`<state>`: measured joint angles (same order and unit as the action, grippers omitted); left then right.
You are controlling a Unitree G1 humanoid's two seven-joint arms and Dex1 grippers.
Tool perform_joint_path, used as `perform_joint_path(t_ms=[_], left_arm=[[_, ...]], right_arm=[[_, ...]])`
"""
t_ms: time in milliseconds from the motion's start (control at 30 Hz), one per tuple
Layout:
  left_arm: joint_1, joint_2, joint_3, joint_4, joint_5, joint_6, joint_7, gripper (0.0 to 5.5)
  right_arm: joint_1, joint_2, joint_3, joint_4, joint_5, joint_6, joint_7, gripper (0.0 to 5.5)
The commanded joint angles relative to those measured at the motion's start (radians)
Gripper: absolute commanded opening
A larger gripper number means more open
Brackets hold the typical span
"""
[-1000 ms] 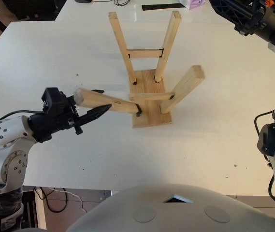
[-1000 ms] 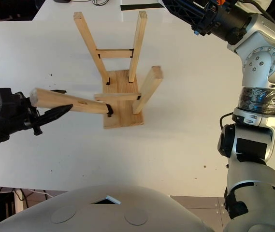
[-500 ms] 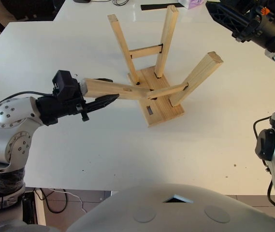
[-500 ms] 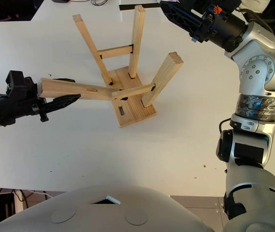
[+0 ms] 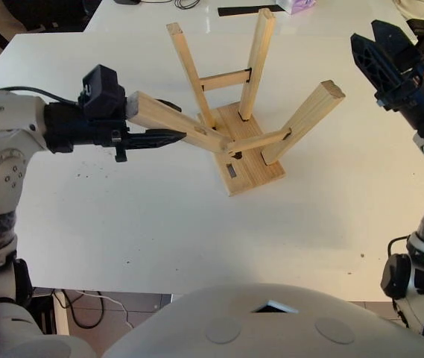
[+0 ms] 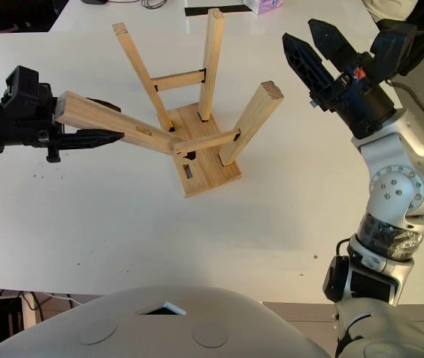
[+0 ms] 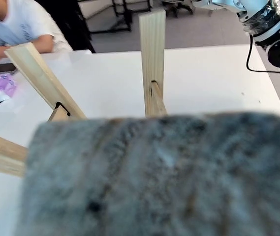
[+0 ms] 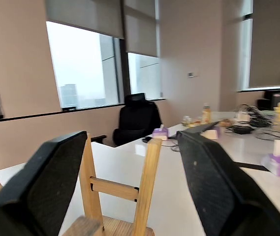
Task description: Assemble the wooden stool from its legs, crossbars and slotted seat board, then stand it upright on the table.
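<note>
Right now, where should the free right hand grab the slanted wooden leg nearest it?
Probably its free upper end, from above right. The slanted pale wooden leg leans out towards the open right gripper, flat sides bare there; lower down, the thin wooden crossbar crowds the fingers.

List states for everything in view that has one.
stool: upside down, legs pointing up, not yet stood upright.
seat board: down on the table, under the legs.
held leg: clamped at its free end, leaning outward toward the robot's left.
left gripper: shut on the held leg.
right gripper: open, empty, raised above the table, clear of the stool.
</note>
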<state>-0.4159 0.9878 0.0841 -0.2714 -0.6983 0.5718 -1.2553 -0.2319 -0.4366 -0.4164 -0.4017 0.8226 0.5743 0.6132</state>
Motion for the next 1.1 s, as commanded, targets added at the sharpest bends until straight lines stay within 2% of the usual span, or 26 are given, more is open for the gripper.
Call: perform_joint_path(t_ms=[33, 400, 733, 1100], left_arm=[[-0.088, 0.040, -0.052, 0.035, 0.037, 0.004, -0.075, 2.04], [-0.214, 0.011, -0.186, 0.051, 0.138, 0.115, -0.034, 2.04], [-0.251, 0.009, -0.166, -0.023, 0.068, 0.282, -0.023, 2.04], [-0.244, -0.024, -0.231, -0.007, 0.124, 0.312, 0.024, 2.04]], right_arm=[[0.059, 0.028, -0.004, -0.065, 0.013, -0.031, -0.052, 3.36], [0.167, 0.093, 0.032, -0.154, -0.026, -0.119, -0.153, 3.36], [0.220, 0.125, 0.003, -0.113, -0.141, -0.205, -0.300, 3.36], [0.242, 0.185, 0.049, -0.104, -0.218, -0.260, -0.388, 3.36]])
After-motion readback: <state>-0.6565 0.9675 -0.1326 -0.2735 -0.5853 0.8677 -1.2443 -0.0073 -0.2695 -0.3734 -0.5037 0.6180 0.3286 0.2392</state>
